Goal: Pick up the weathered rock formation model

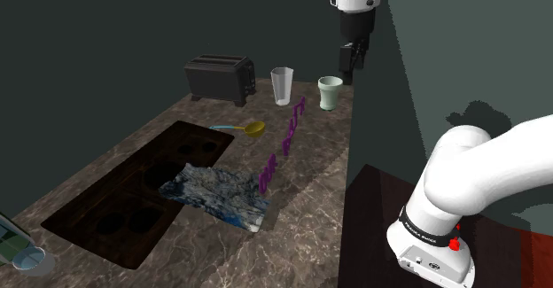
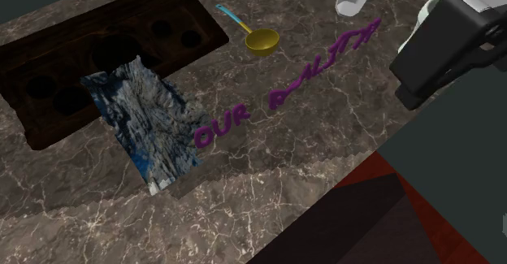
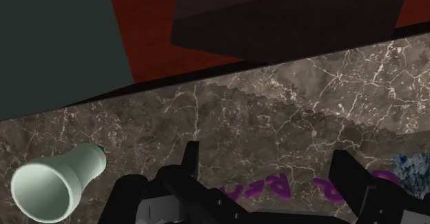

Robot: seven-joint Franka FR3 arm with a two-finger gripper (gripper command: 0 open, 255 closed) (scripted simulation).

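The rock formation model [image 1: 218,194] is a flat, rugged slab in blue, grey and white. It lies on the marble counter [image 1: 310,242], with one end over the edge of the dark recess [image 1: 124,198]. In the second exterior view the rock model [image 2: 146,126] sits left of the purple lettering [image 2: 280,100]. My gripper [image 1: 352,62] hangs high above the counter's far end, close to the pale green cup [image 1: 329,92] and far from the rock. In the wrist view the gripper [image 3: 267,164] is open with nothing between its fingers, and a corner of the rock [image 3: 415,167] shows past one finger.
A black toaster [image 1: 221,78] and a clear glass [image 1: 282,86] stand at the counter's far end. A yellow spoon with a blue handle [image 1: 245,128] lies near them. Another glass [image 1: 27,259] stands at the shoulder view's lower left. The dark stand [image 1: 377,215] borders the counter.
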